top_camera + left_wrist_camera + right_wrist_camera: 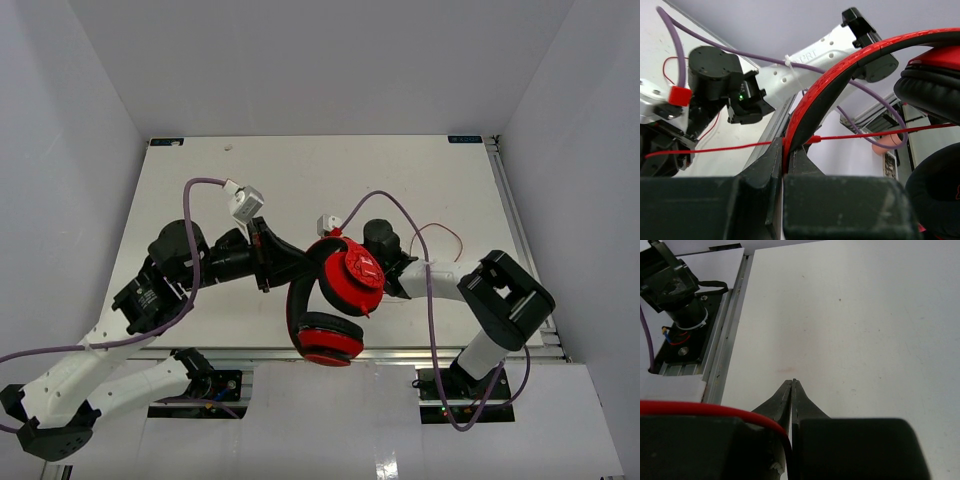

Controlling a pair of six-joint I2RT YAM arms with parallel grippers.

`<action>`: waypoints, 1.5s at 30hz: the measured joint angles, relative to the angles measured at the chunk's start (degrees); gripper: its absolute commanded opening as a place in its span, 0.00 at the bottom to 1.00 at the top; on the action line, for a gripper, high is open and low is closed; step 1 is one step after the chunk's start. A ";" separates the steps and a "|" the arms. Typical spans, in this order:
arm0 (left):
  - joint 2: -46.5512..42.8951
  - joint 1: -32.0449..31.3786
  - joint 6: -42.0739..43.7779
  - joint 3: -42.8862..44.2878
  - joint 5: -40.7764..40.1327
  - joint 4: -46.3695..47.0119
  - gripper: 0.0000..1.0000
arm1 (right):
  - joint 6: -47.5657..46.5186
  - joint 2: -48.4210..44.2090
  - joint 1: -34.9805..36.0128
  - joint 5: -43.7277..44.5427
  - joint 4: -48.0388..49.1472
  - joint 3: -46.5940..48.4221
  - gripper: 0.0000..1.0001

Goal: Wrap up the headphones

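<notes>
The red headphones (pixel 350 275) hang above the table's near middle, one earcup up and the other (pixel 328 338) lower, over the front rail. My left gripper (pixel 272 262) is shut on the thin red-and-black headband (pixel 840 75), which arches up out of the jaws of this left gripper (pixel 785 148). The thin red cord (pixel 730 148) runs taut across that view. It also loops on the table as a slack red cord (pixel 440 235). My right gripper (pixel 383 272) sits under the upper earcup. In its wrist view this right gripper (pixel 792 382) is shut, and the cord (pixel 700 408) curves into the gap between its fingers.
Thick purple cables (pixel 190 250) arc off both wrists, one purple cable (pixel 432 300) along the right arm. A metal rail (pixel 725 340) edges the white table (pixel 855 315), with an arm base (pixel 677 295) beside it. White walls enclose the table.
</notes>
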 measured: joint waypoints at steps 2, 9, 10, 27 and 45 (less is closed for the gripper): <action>0.37 0.00 0.54 -0.09 1.01 -1.22 0.00 | -1.43 0.43 -0.12 1.78 -3.57 1.94 0.08; 3.41 -0.02 5.57 -0.09 -0.83 -10.43 0.00 | -5.62 0.61 -4.51 8.11 -21.18 15.56 0.08; 4.26 -0.02 6.40 -0.09 -1.74 -11.87 0.00 | -5.96 0.60 -5.73 8.85 -24.06 17.73 0.08; 21.88 0.00 13.44 -0.07 -25.37 -25.90 0.00 | -12.03 -2.70 -11.90 22.04 -64.76 41.85 0.08; 41.53 0.13 2.18 8.78 -53.58 -37.54 0.00 | -8.66 -8.87 -7.72 20.57 -73.95 37.30 0.08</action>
